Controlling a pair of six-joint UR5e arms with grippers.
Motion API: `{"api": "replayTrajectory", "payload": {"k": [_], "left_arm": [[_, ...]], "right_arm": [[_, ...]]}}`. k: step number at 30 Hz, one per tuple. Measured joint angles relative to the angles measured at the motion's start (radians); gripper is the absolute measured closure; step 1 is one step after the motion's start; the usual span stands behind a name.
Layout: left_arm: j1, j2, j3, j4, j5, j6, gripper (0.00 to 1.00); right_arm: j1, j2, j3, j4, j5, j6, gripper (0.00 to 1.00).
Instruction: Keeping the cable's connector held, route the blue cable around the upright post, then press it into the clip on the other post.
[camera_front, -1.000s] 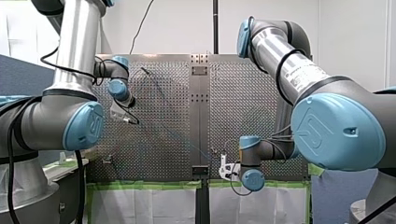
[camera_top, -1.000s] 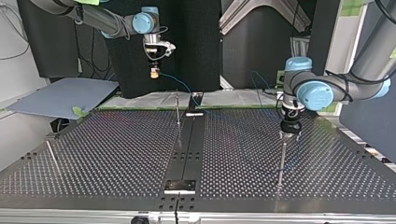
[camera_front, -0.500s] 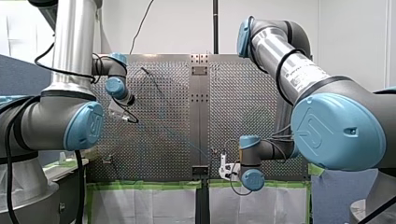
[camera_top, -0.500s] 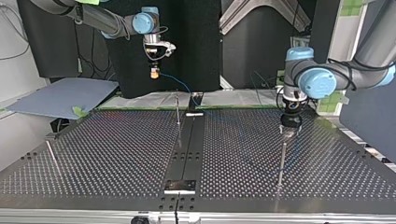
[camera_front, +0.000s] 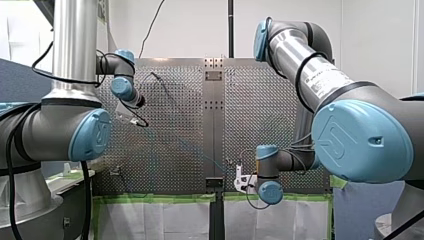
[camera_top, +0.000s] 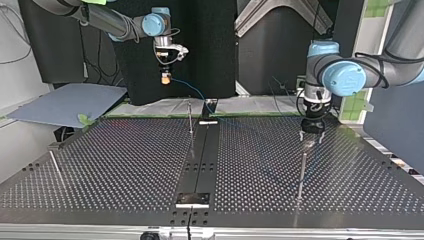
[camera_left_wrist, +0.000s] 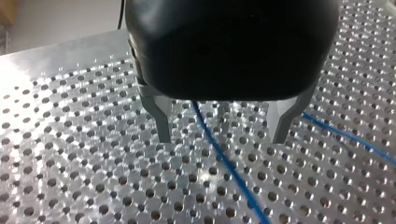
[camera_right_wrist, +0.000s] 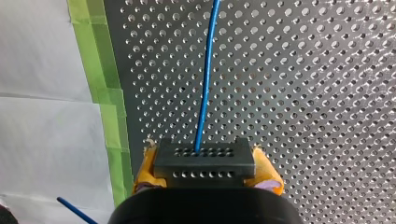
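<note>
Blue cable (camera_right_wrist: 205, 93) ends in the black connector (camera_right_wrist: 204, 163), which is pinched between the yellow pads (camera_right_wrist: 267, 170) of my right hand (camera_top: 165, 76). That hand hangs over the far edge of the tabletop (camera_top: 125, 165) at the top view's left, near the green tape (camera_right_wrist: 100, 93). From there the cable runs out over the perforated plate. My left hand (camera_left_wrist: 221, 137) has its fingers (camera_left_wrist: 161, 119) spread, with the cable passing between them ungripped. It sits just above the post (camera_top: 301, 172) at the top view's right. Another post (camera_top: 190, 117) stands mid-tabletop.
</note>
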Motion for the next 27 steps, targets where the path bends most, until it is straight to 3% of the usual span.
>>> {"api": "replayTrajectory", "payload": {"k": [8, 27], "left_arm": [[-0.005, 0.053, -0.023, -0.013, 0.007, 0.009, 0.0], [-0.025, 0.238, -0.026, -0.121, 0.044, 0.08, 0.0]], "right_arm": [[0.0, 0.0, 0.0, 0.0, 0.001, 0.001, 1.0], [0.0, -0.003, -0.002, 0.001, 0.0, 0.003, 1.0]]}}
